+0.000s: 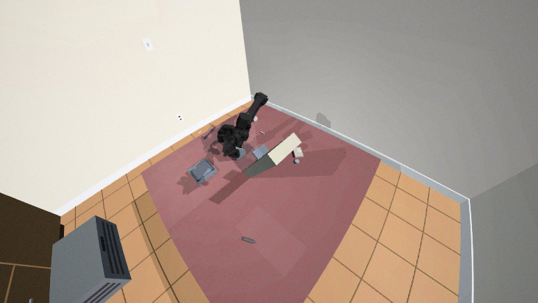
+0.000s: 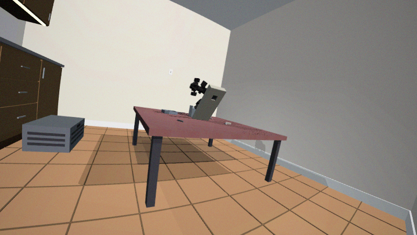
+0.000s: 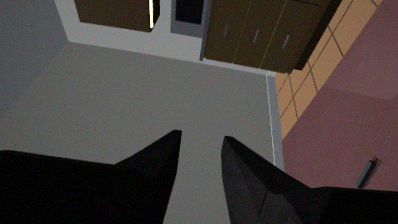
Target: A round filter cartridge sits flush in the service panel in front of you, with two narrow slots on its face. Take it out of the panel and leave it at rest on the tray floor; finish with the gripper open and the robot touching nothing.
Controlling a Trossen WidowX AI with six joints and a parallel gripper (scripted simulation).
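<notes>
The service panel (image 1: 283, 149) (image 2: 207, 103) leans on the red table. Its back faces the exterior view and shows a dark square opening. The slotted face and the round cartridge cannot be made out in any view. The grey tray (image 1: 209, 176) (image 2: 169, 111) lies to the left of the panel; shadows cross its floor and I cannot make out a cartridge in it. My gripper (image 3: 201, 141) has its fingers partly apart, with nothing between them in the wrist view. The arm is raised on the tray side of the panel, and the fingers point away from both.
A blue-grey block (image 1: 260, 151) stands close to the panel, and another (image 1: 240, 153) is partly under the arm. A white block (image 1: 297, 152) and a small ball (image 1: 296, 160) lie beyond the panel. A dark bar (image 1: 248, 240) (image 2: 180, 120) (image 3: 367, 173) lies on the table.
</notes>
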